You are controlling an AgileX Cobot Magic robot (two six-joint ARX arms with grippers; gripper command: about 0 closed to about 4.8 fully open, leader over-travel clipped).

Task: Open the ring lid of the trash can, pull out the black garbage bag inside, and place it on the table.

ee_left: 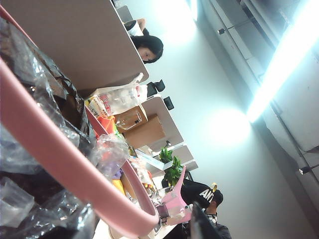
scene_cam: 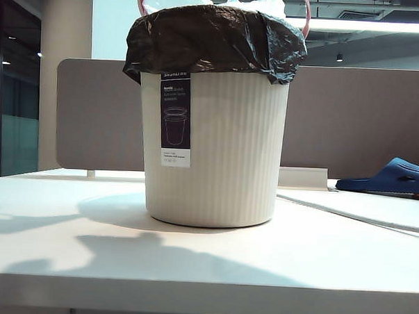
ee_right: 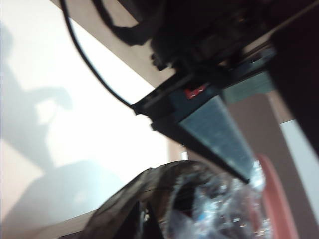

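From the exterior view we see the trash can (scene_cam: 213, 150) standing upright at the centre of the table (scene_cam: 191, 267), its label facing us. The black garbage bag (scene_cam: 214, 42) is folded over the rim, and the ring lid (scene_cam: 306, 19) shows only as thin pink arcs at about eleven and one o'clock above it, tilted up from the rim. Neither gripper appears there.

The left wrist view gives what that view lacks: the ring lid (ee_left: 60, 159) seen close as a broad pink band, with the black garbage bag (ee_left: 55, 94) and crumpled clear plastic (ee_left: 107, 152) just behind it. We cannot tell how the left gripper's jaws stand.

In the right wrist view, the right gripper (ee_right: 214, 127) hangs just above the black garbage bag (ee_right: 149, 199), its fingers pressed together on nothing, with the ring lid (ee_right: 274, 199) beside it and the table (ee_right: 75, 124) below.

Behind the can stands a grey-brown partition (scene_cam: 357, 122); a blue slipper (scene_cam: 389, 177) lies at three o'clock, well apart.
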